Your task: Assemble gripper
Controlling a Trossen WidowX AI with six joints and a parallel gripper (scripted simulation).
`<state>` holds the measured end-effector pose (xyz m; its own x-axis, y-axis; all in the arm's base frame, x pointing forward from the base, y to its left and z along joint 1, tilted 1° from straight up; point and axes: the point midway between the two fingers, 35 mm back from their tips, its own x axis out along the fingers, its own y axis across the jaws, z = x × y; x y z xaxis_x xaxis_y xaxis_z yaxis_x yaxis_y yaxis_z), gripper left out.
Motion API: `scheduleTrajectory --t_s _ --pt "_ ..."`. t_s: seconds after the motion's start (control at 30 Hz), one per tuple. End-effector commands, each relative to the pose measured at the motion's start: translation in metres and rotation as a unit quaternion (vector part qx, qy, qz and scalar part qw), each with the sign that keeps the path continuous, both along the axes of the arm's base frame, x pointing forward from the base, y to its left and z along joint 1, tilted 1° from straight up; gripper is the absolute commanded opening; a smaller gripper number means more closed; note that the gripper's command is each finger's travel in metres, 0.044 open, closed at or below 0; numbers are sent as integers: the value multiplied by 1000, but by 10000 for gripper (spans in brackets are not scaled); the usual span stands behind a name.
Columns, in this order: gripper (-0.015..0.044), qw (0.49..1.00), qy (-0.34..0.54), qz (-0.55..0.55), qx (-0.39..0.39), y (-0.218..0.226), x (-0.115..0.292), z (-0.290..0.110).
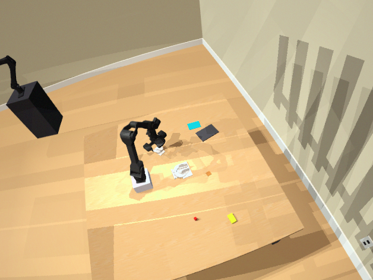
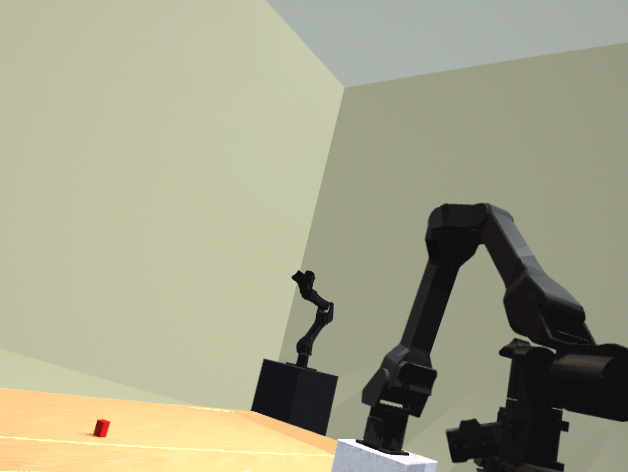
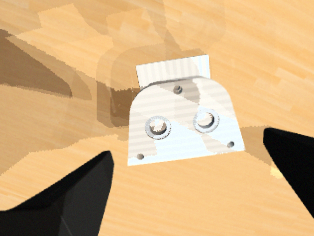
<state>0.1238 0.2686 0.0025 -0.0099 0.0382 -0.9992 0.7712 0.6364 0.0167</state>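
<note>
The white housing plate (image 1: 159, 150) (image 3: 182, 107) lies on the table under the hand. The wrist view shows its rounded edge, two large ringed holes, three small holes and a ribbed block at its far side. My gripper (image 3: 186, 146) is open and empty above it, one black finger to each side of the plate. The fingertips are out of frame in the exterior view. The white gripper base (image 1: 182, 170) lies nearer the middle of the table, with curved parts on it. At this size I cannot tell the jaws apart or whether their teeth mesh.
A cyan sheet (image 1: 193, 125) and a dark flat panel (image 1: 206, 132) lie beyond the hand. An orange piece (image 1: 208, 173) lies right of the base. A red block (image 1: 195, 218) (image 2: 102, 428) and a yellow block (image 1: 231, 218) are farther off. A second arm stands on a black pedestal (image 1: 35, 110) (image 2: 294, 395).
</note>
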Motion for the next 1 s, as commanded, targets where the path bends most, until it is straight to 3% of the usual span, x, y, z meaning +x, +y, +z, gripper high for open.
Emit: scheduleTrajectory --t_s 0.0,0.97 --pt "440 1000 -2 -3 0 0 1 -4" --pt "440 1000 -2 -3 0 1 0 -34"
